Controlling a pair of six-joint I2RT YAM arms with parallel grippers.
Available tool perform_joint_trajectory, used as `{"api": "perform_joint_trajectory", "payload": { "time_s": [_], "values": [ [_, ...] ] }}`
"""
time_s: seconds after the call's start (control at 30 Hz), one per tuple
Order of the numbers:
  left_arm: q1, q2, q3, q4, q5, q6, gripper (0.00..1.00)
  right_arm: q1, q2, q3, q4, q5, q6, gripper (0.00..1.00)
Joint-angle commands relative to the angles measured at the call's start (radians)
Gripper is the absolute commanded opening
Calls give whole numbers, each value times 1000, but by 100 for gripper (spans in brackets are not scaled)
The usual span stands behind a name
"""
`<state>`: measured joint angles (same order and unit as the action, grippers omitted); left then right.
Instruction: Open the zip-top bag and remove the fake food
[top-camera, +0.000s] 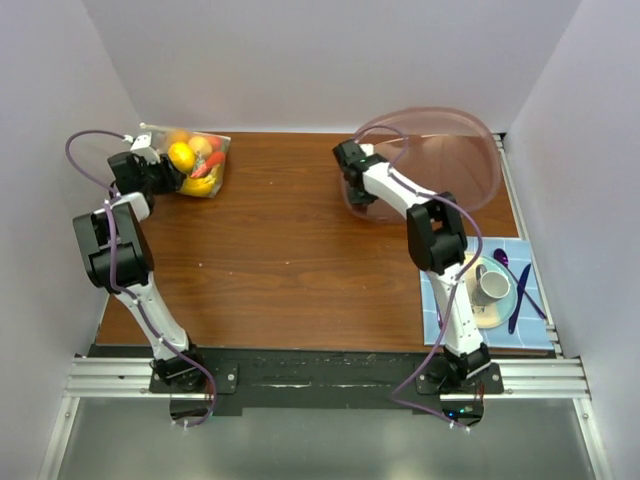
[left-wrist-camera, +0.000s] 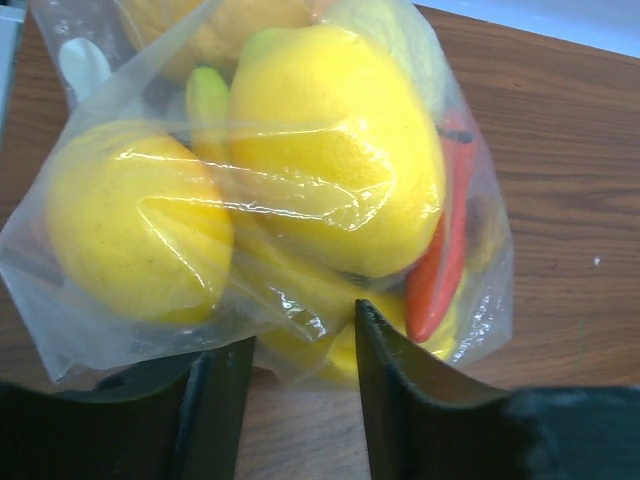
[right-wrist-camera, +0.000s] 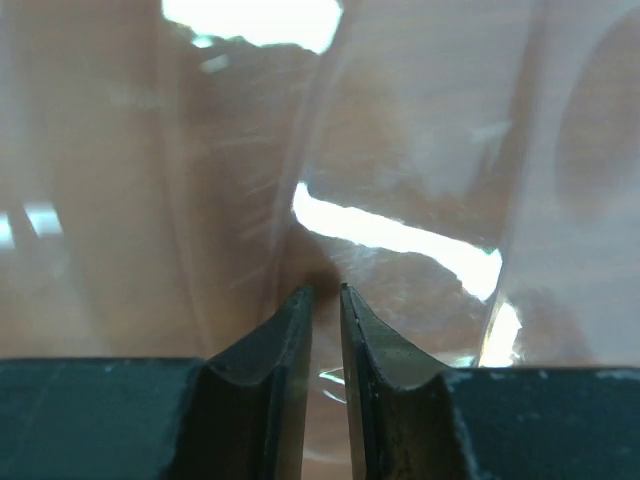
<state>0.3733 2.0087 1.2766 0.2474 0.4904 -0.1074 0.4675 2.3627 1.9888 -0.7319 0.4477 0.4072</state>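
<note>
At the far-left tabletop (top-camera: 300, 250) corner, the half-open left end effector (left-wrist-camera: 300, 330) straddles the floppy, slippery zip-top bag's (left-wrist-camera: 300, 190) loose film, a sensible pinch.

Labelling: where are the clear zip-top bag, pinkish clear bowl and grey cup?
Clear plastic zip-top bag (left-wrist-camera: 75, 345), left wrist view, empty lower corner.
Pinkish clear plastic bowl (top-camera: 462, 140), top view, domed wall.
Grey cup (top-camera: 492, 284), top view, opening.

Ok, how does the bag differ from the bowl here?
The bag is small, floppy and stuffed with toy food; the bowl is large, pink-tinted and shows nothing inside. The bag sits far left by the left hand; the bowl sits far right, the right hand at its edge. Both are clear plastic.
</note>
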Motion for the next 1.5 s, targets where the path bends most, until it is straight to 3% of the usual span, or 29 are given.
{"api": "perform_joint_trajectory", "payload": {
  "time_s": [0.0, 0.1, 0.23, 0.43, 0.67, 0.9, 1.0, 1.03, 1.07, 1.13, 1.17, 1.2, 1.33, 1.47],
  "values": [
    [-10, -13, -22, -8, 89, 54, 36, 109, -86, -22, -11, -72, 41, 20],
    [-16, -25, -46, -23, 134, 78, 22, 161, -128, -73, -11, -105, 79, 17],
    [-43, -96, -141, -2, 135, 181, 22, 253, -204, -172, -3, -127, 128, 13],
    [-56, -134, -172, -129, 240, 267, 24, 393, -336, -338, 14, -122, 188, 11],
    [-65, -218, -212, -410, 356, 377, 23, 500, -425, -458, 26, -150, 231, 10],
    [-174, -369, -244, -747, 488, 606, 23, 556, -428, -375, -40, -110, 200, 10],
    [-178, -390, -220, -833, 527, 627, 32, 556, -445, -346, -81, -38, 193, 21],
    [-177, -390, -208, -850, 539, 621, 50, 556, -451, -346, -89, -21, 193, 24],
    [-169, -389, -177, -905, 551, 630, 60, 556, -460, -352, -95, -11, 191, 38],
    [-157, -395, -113, -965, 570, 661, 80, 556, -490, -375, -93, 22, 193, 54],
    [-134, -401, -87, -1005, 574, 664, 81, 556, -500, -386, -83, 25, 193, 62],
    [-110, -419, -59, -1016, 585, 655, 86, 554, -522, -398, -75, 32, 194, 64],
    [51, -426, 142, -1033, 623, 614, 93, 554, -562, -444, -57, 52, 206, 67],
    [107, -415, 201, -932, 525, 548, 94, 560, -617, -495, 1, 46, 217, 67]
  ]
}}
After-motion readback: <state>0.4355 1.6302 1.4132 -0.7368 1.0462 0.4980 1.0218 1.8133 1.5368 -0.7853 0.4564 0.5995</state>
